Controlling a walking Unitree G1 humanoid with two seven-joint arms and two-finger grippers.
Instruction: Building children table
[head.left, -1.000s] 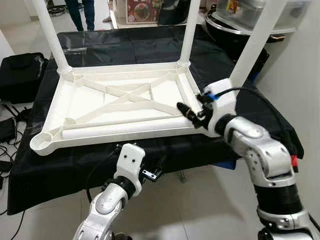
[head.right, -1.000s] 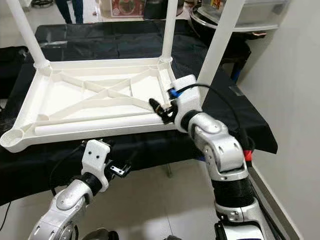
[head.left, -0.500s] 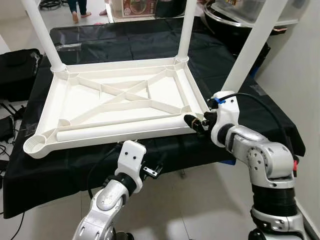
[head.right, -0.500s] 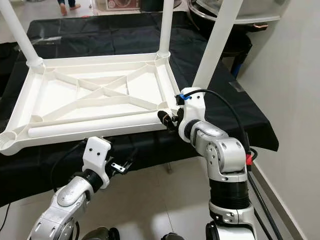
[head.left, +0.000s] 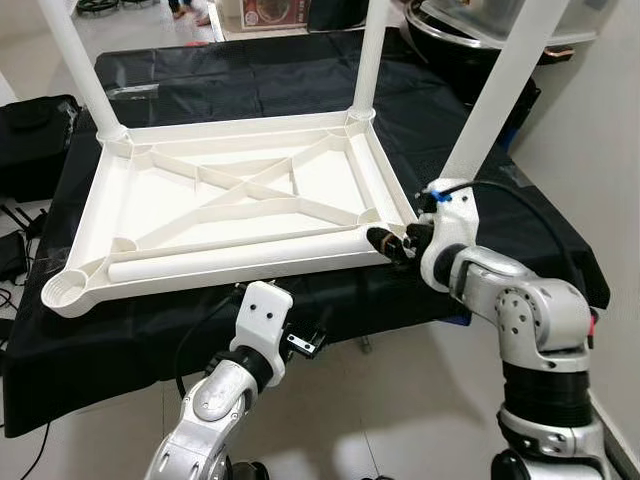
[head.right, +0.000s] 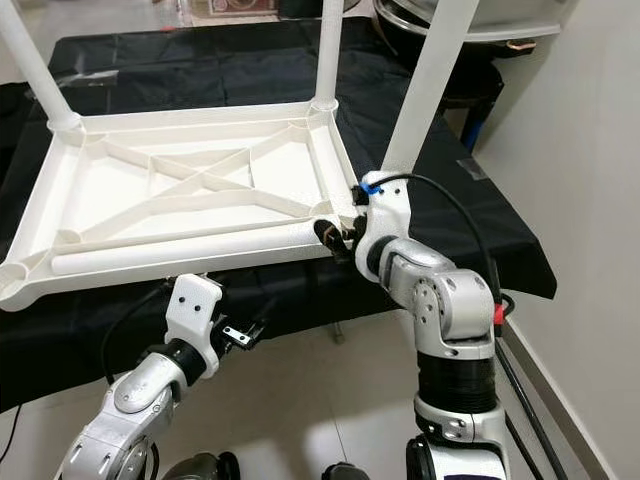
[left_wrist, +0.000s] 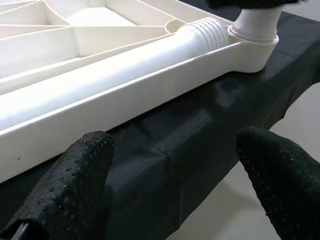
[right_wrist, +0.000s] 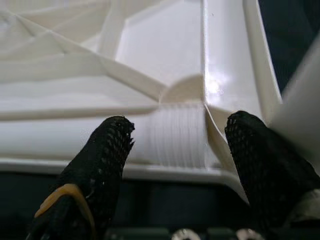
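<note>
One tabletop (head.left: 240, 200), three upright legs (head.left: 372, 55), one loose leg (head.left: 235, 260).

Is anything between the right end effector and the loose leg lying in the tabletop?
Nothing visible is. The right end effector is open, its fingers straddling the threaded end of the loose leg, which lies inside the upturned tabletop; only the tabletop's front rim sits just below the fingers.
</note>
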